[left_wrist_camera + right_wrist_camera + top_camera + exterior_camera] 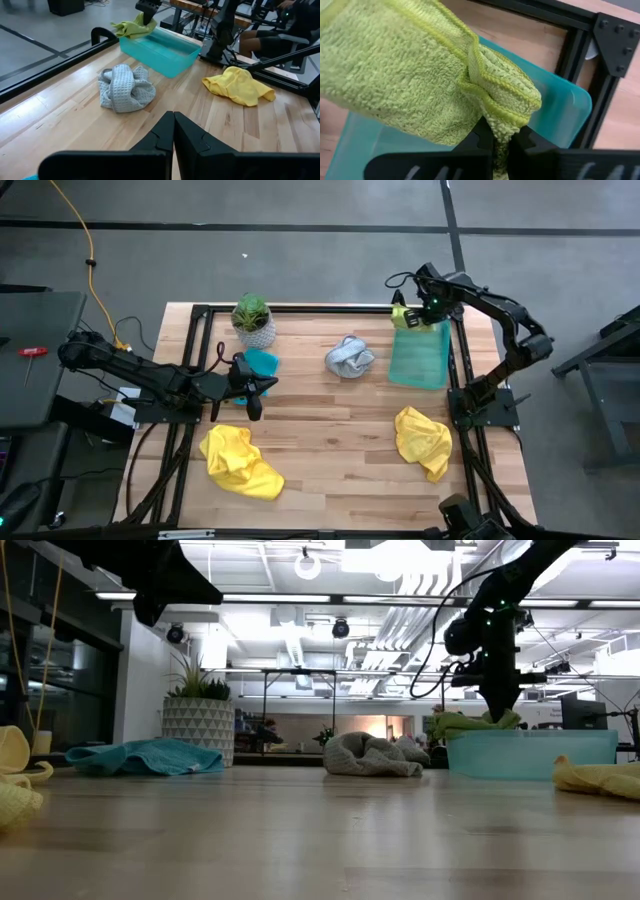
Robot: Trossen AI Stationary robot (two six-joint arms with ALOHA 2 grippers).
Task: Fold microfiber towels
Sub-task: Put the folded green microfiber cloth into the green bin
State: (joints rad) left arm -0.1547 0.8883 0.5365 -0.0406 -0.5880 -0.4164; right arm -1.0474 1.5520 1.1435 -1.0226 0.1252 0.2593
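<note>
High view, upper right: right gripper (402,313) pinched tight on the lime green towel (410,318) over the tray's (420,365) far rim; depositing seems underway, release comes next. Left gripper (254,387), closed and empty, waits beside the teal towel (262,362)

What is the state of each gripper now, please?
Left gripper: closed, holding nothing, above the table near the teal towel.
Right gripper: closed on the lime green towel, over the tray.
</note>
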